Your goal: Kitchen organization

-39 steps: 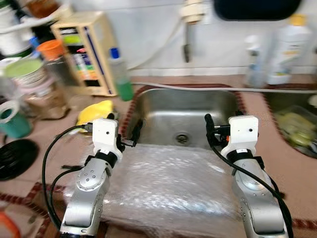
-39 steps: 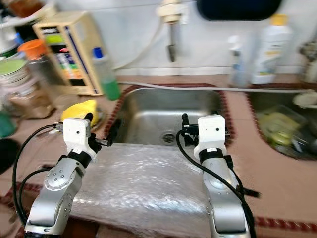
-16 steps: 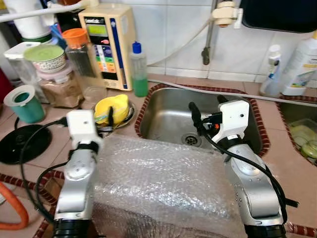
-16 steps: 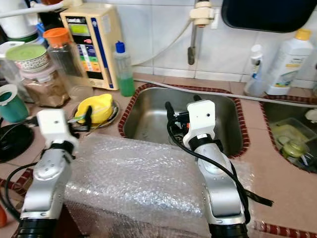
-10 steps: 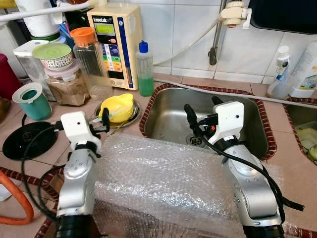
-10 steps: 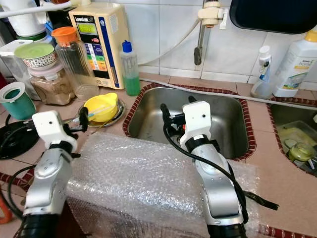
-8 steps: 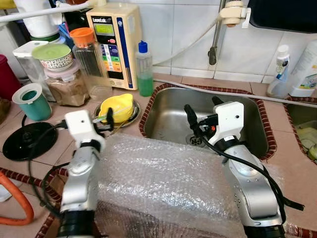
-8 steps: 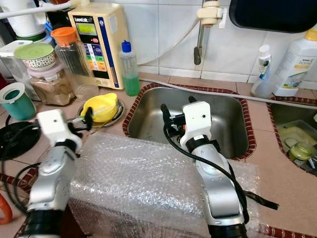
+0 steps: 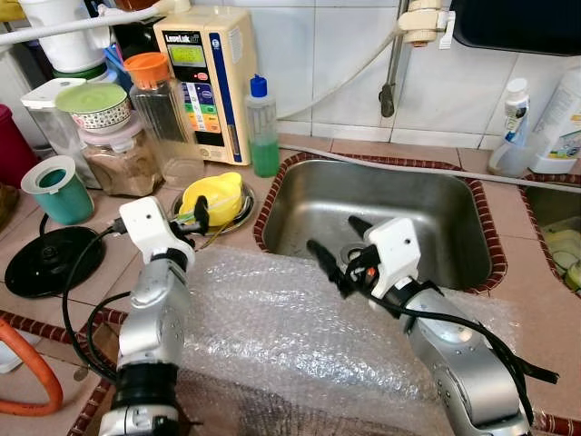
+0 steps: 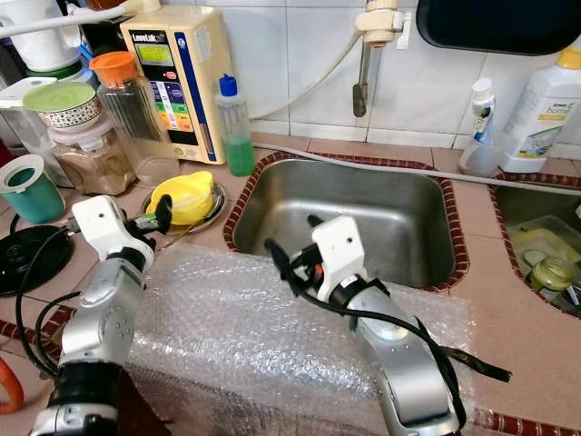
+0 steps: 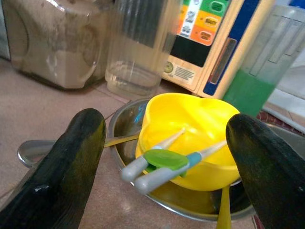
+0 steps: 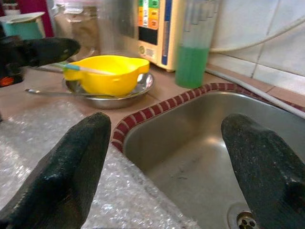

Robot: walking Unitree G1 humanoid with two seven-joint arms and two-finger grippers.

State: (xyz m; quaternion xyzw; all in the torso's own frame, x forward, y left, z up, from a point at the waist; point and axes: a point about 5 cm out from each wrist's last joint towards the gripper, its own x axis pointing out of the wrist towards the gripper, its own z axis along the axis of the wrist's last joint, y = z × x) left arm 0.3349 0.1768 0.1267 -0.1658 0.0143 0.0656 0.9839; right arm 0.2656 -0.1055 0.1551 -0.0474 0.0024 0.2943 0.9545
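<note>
While spread, left gripper (image 9: 193,221) beside yellow bowl (image 9: 212,196)

The right gripper (image 9: 338,250) has moved inward from the frame's right over the sink (image 9: 472,272) toward the centre, above the bubble wrap's (image 9: 290,336) far edge.

Head eyes look down — wrist views close, sharing the yellow bowl (image 11: 190,138).

I have both silver arms raised and reaching forward. My left end effector (image 9: 197,216) points straight ahead with its two black fingers (image 11: 76,157) spread wide apart. My right end effector (image 9: 336,254) is angled inward toward the left arm, its fingers (image 12: 62,171) likewise parted, gripping nothing.
</note>
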